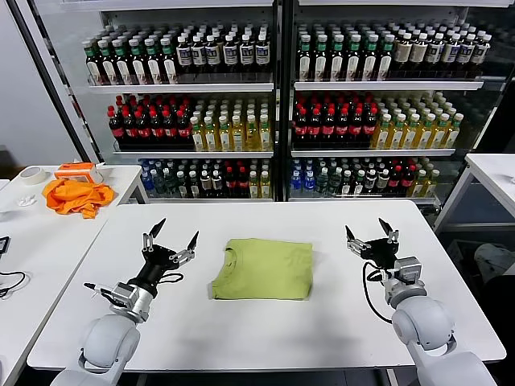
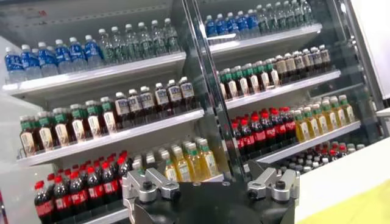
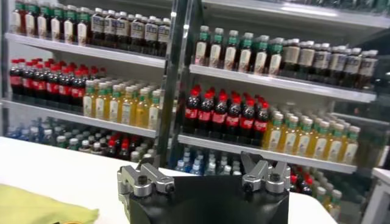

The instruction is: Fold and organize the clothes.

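Observation:
A lime-green T-shirt (image 1: 263, 268) lies folded into a neat rectangle in the middle of the white table (image 1: 265, 330), its round neck toward my left. My left gripper (image 1: 170, 231) is open and empty, raised a little above the table to the left of the shirt. My right gripper (image 1: 371, 232) is open and empty, raised to the right of the shirt. Neither touches the shirt. A corner of the shirt shows in the left wrist view (image 2: 359, 207) and in the right wrist view (image 3: 36, 207).
A bright orange cloth (image 1: 76, 195) lies on a side table at the left, with a roll of tape (image 1: 32, 174) beside it. Drink coolers (image 1: 273, 96) full of bottles stand behind the table. Another white table (image 1: 495, 173) stands at the far right.

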Controlling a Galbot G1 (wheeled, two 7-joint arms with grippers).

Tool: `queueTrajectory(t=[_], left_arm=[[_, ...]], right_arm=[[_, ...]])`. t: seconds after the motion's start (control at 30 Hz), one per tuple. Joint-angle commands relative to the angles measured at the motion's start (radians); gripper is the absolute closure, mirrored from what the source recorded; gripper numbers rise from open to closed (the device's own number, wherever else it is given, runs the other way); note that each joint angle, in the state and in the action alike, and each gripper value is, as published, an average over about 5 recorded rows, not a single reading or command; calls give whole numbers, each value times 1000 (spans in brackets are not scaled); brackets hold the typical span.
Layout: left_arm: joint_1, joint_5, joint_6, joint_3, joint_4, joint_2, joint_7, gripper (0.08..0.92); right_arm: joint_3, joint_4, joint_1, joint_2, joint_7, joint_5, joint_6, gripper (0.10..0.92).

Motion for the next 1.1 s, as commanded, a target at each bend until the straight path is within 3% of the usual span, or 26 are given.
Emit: queueTrajectory(t=[0.03,0.4,0.67,1.1], left_arm=[[-49,28,-43,2,58,-23,40,177],[-48,3,-25,-10,68,-23,38,177],[-62,5,-56,9,106,-23,36,177],[-78,14,-45,10,131,-48,24,177]], right_arm=[[43,-5,-34,10,20,-28,48,203],[42,-7,-33,21,21,-42,19,203],[35,-47,-41,49,-19,-143,101,203],[14,-58,-33,52,45,-139,108,203]])
